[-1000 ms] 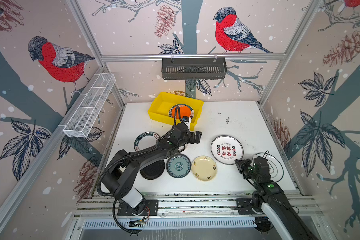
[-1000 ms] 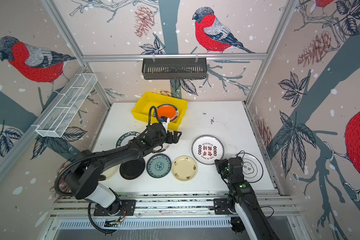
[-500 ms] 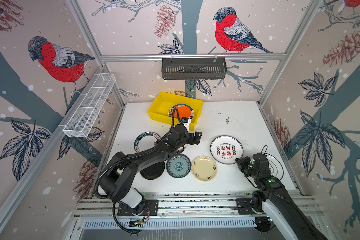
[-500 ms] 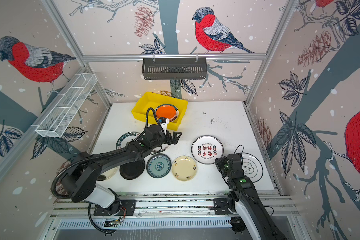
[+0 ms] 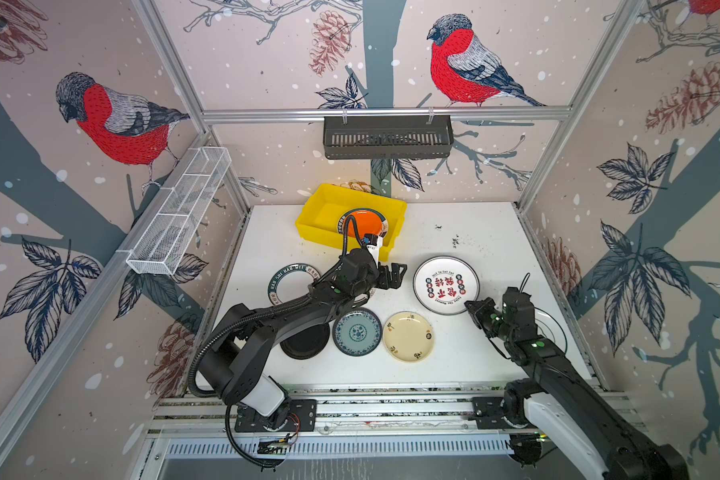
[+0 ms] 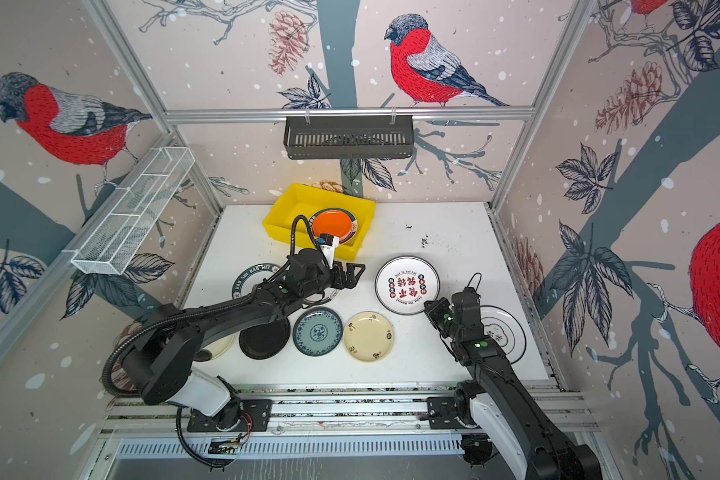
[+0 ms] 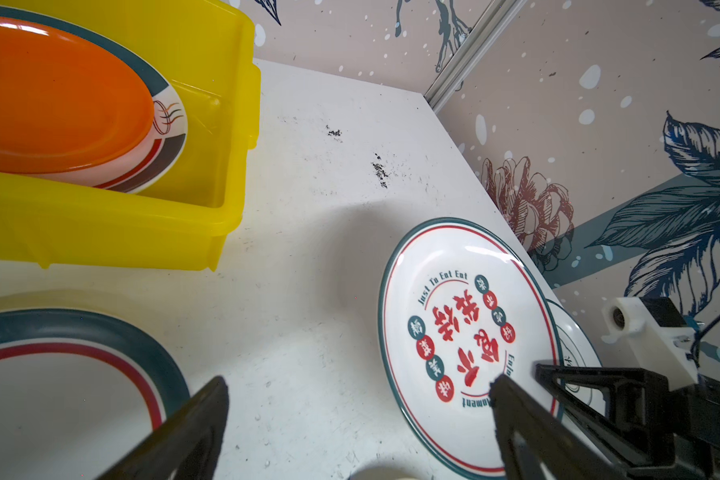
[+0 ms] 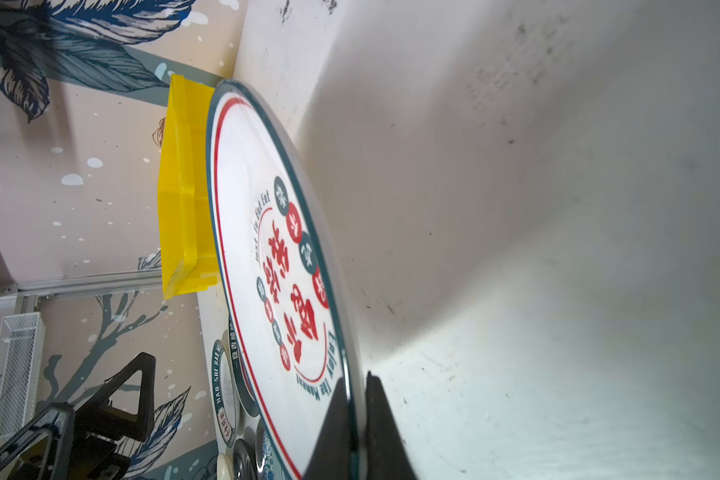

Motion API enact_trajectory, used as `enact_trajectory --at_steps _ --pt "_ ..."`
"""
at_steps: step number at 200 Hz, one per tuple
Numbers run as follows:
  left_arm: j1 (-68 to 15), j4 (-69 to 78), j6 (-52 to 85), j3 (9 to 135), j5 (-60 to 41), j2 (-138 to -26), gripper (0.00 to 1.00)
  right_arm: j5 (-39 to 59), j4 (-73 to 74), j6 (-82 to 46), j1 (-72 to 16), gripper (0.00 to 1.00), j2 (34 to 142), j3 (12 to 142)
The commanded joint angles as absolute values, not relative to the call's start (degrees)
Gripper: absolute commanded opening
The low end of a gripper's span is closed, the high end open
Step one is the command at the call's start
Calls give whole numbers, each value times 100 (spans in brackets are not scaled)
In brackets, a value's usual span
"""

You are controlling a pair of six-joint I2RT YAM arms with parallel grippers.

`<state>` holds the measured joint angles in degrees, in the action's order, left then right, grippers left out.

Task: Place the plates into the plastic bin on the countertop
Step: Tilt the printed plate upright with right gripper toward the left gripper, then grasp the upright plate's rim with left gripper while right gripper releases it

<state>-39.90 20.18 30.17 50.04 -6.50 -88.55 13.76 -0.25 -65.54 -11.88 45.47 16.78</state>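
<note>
My right gripper [image 5: 470, 307] [image 8: 356, 386] is shut on the near rim of the white plate with red characters [image 5: 445, 284] [image 6: 407, 284] [image 8: 279, 270], one finger above the rim, one below. My left gripper [image 5: 393, 274] [image 7: 358, 384] hangs open and empty over the countertop [image 5: 474, 232], between that plate and the yellow plastic bin [image 5: 321, 208] [image 7: 100, 232]. An orange plate [image 5: 362, 222] [image 7: 59, 104] lies in the bin on a striped one. Lettered-rim [image 5: 285, 278], black [image 5: 304, 343], blue-patterned [image 5: 357, 332] and cream floral [image 5: 408, 336] plates lie on the countertop.
Another white plate [image 5: 553, 328] lies partly under my right arm. My left arm hides part of a teal-and-red-rimmed plate [image 7: 59, 374]. A dark slotted basket [image 5: 387, 137] hangs on the back wall and a white wire tray [image 5: 179, 212] on the left wall.
My right gripper has moved toward the back and left, and the red-character plate has shifted that way with it. The left gripper has barely moved and stays open.
</note>
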Motion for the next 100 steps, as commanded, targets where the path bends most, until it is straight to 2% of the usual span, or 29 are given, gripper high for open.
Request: enact_trajectory --at_steps 1,54,100 --pt "-3964 2470 3330 4949 -1015 -8920 97 1658 800 -6293 -1253 1 4804 1831" --pt "-3946 2834 3754 4991 -1545 -9277 97 1904 1531 -6512 -1397 1 5159 1855" --pt "-3947 3014 3781 4954 -1537 -9351 88 2123 2093 -6776 -1505 1 5253 1777"
